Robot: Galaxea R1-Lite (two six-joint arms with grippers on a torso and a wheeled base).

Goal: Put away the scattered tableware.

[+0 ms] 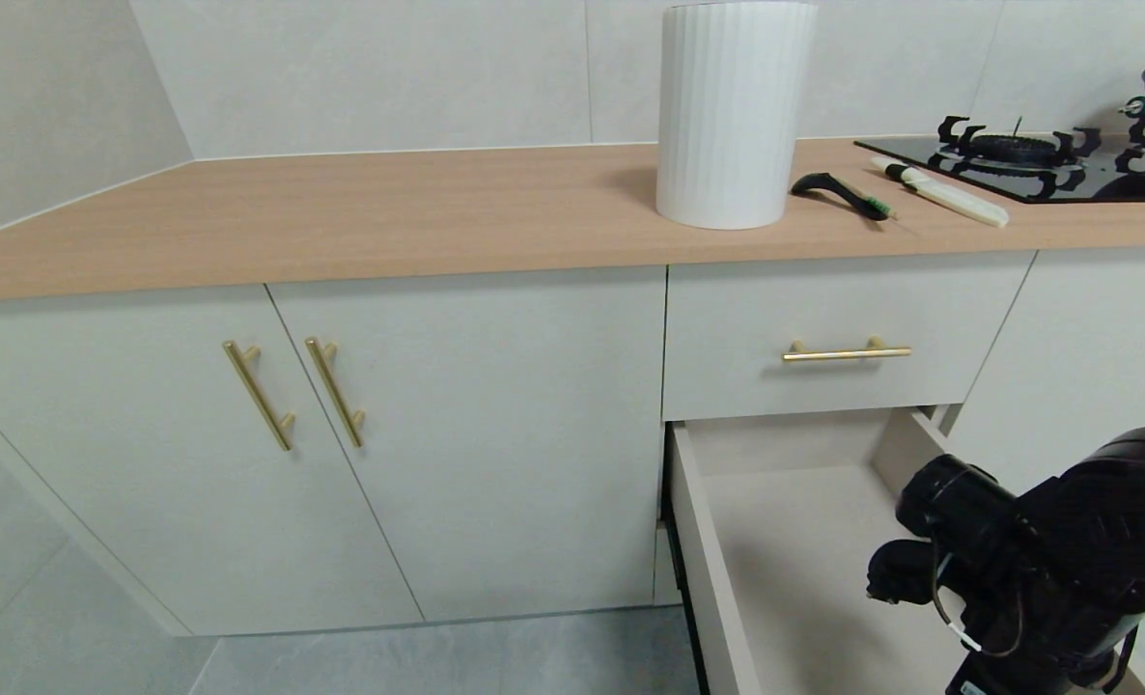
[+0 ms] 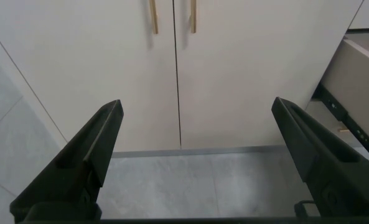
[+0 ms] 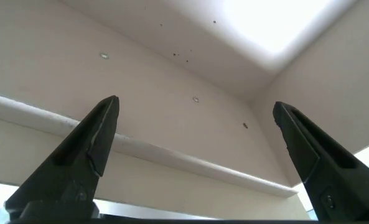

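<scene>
On the wooden countertop (image 1: 389, 208) lie a black-handled utensil (image 1: 838, 193) and a white utensil (image 1: 939, 190), side by side to the right of a tall white ribbed container (image 1: 735, 114). Below them a beige drawer (image 1: 708, 560) stands pulled out, nothing visible inside it. My right arm (image 1: 1036, 560) hangs over the drawer's right part. My right gripper (image 3: 195, 103) is open with nothing between its fingers and faces the drawer's inner walls. My left gripper (image 2: 195, 106) is open too, holding nothing, low in front of the cabinet doors (image 2: 178, 62).
A black gas hob (image 1: 1017, 154) sits at the counter's far right. A closed drawer with a gold handle (image 1: 847, 353) is above the open one. Two cabinet doors with gold handles (image 1: 293, 391) are to the left. Grey tiled floor (image 1: 437, 661) lies below.
</scene>
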